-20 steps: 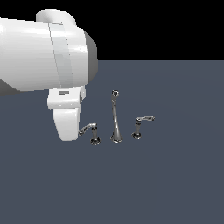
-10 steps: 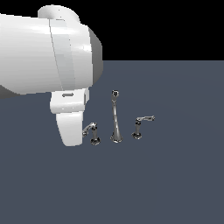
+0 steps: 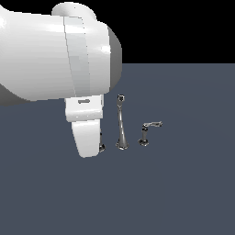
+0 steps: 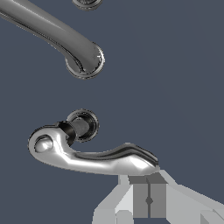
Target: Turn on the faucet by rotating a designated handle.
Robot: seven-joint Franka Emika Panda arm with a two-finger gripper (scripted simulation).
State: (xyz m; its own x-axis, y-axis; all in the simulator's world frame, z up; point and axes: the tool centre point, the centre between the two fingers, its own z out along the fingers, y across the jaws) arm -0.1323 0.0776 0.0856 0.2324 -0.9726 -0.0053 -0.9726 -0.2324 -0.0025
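Note:
The faucet (image 3: 120,125) is a chrome set with a tall tapered spout; the spout also shows in the wrist view (image 4: 61,37). In the wrist view the chrome lever handle (image 4: 94,156) sits on its short post with a dark round base (image 4: 83,124). My gripper (image 4: 148,180) is shut and empty, its fingertips right against the outer end of the lever. In the exterior view my white hand (image 3: 87,135) hides this handle except its base (image 3: 101,147). The twin lever (image 3: 149,126) stands on the exterior view's right of the spout.
The faucet stands on a flat dark grey surface (image 3: 174,193). My large white arm (image 3: 50,59) fills the upper part of the exterior view's left. The twin lever's base (image 4: 87,3) shows at the wrist view's edge.
My arm has moved toward the exterior view's right and lower. The hand now covers the lever on the left of the spout, which showed before.

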